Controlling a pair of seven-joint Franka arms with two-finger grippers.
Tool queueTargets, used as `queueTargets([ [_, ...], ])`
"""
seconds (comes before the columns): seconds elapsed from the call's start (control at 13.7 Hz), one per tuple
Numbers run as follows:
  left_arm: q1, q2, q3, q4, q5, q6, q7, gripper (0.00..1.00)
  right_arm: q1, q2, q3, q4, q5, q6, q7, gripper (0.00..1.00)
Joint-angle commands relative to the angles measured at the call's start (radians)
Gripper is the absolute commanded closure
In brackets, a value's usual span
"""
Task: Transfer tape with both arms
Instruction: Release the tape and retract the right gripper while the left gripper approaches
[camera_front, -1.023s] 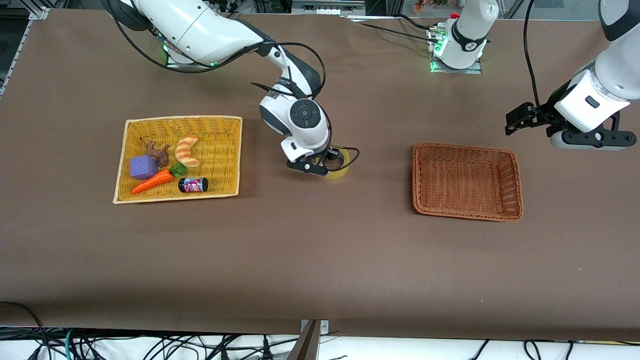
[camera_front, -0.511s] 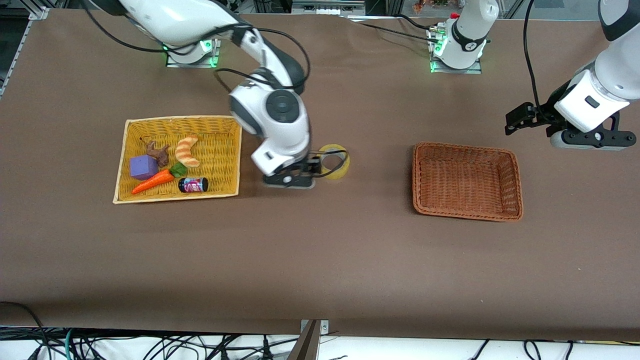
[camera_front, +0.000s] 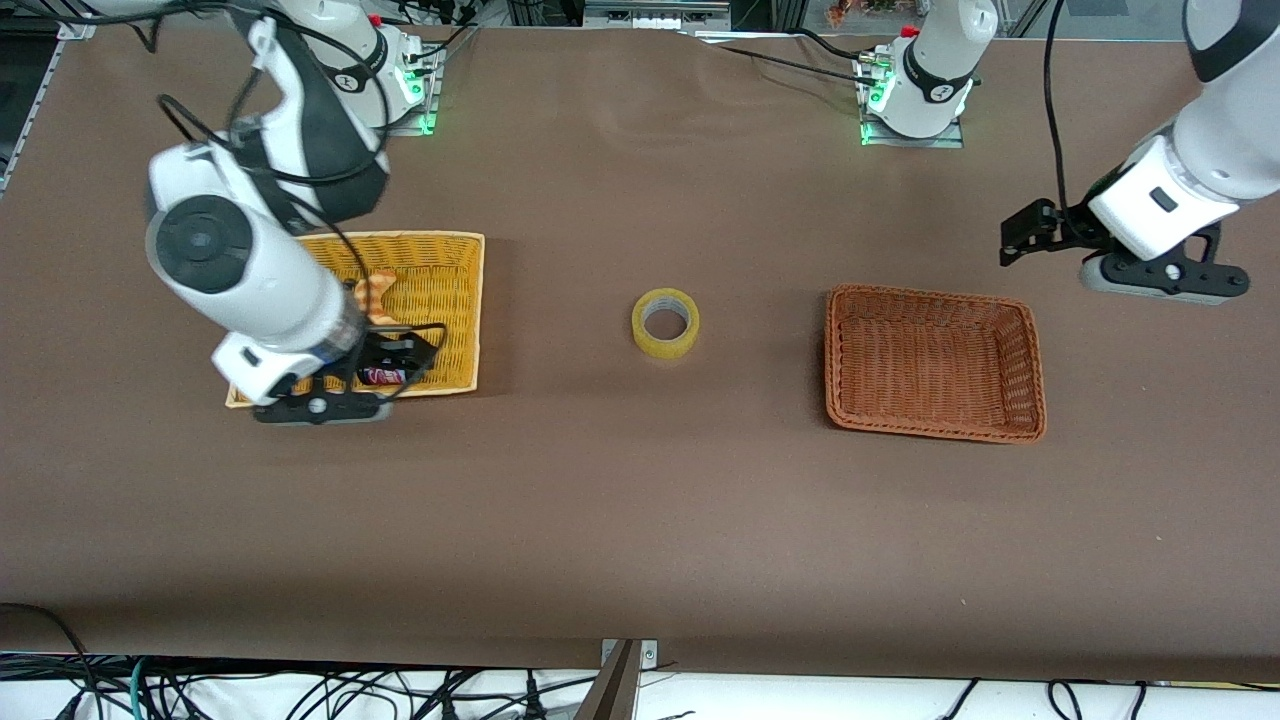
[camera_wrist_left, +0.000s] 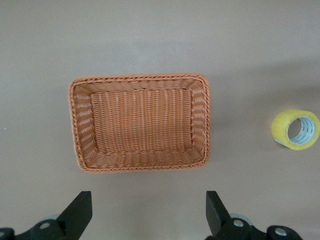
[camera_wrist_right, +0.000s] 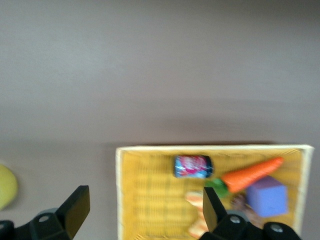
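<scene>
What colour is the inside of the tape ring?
White with pale blue print, inside the yellowish tape. The left wrist view shows it best.

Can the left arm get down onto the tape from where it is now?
Probably yes. The tape lies alone on bare table between the two baskets, and the left gripper hangs open past the brown basket, which it must cross. Reach itself is unproven.

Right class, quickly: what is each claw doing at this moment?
Left claw: open, holding nothing, over the table by the brown basket.
Right claw: open, holding nothing, over the yellow basket.
</scene>
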Motion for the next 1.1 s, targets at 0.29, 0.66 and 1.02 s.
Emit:
queueTargets([
  [0.29,-0.019,0.136,-0.171,0.026,-0.014,-0.017,-0.129,0.0,-0.133,-0.132,-0.15,0.086,0.136,-0.188,-0.242,0.0],
  [0.66,-0.022,0.334,-0.307,0.011,-0.012,0.12,-0.373,0.0,-0.133,-0.368,-0.217,-0.183,0.147,-0.064,-0.238,0.0],
  [1.02,-0.154,0.501,-0.314,0.011,-0.012,0.297,-0.423,0.0,-0.112,-0.502,-0.316,-0.287,0.153,-0.052,-0.346,0.0],
])
